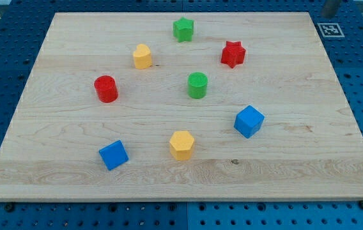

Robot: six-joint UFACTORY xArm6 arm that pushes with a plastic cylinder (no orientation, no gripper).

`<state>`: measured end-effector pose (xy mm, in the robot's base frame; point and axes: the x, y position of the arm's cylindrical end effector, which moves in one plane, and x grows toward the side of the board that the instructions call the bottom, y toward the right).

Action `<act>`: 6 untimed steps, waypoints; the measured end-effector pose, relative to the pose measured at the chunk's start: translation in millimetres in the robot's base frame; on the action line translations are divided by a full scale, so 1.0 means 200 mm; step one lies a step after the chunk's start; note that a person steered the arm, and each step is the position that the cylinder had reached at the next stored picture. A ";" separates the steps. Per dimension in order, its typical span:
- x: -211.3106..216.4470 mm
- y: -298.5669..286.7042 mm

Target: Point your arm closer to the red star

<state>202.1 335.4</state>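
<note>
The red star (232,54) lies on the wooden board (73,179), right of centre toward the view's top. A short grey rod end shows at the view's top right edge; its lower end, my tip (329,14), is just off the board's top right corner. It is well to the right of and above the red star and touches no block. The rest of the arm is out of view.
A green star (183,29), yellow block (142,56), red cylinder (106,88), green cylinder (197,85), blue cube (249,121), yellow hexagon (182,144) and a second blue block (113,154) lie on the board. A black-and-white marker (330,29) sits at its top right corner.
</note>
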 end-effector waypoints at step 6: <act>0.62 -1.06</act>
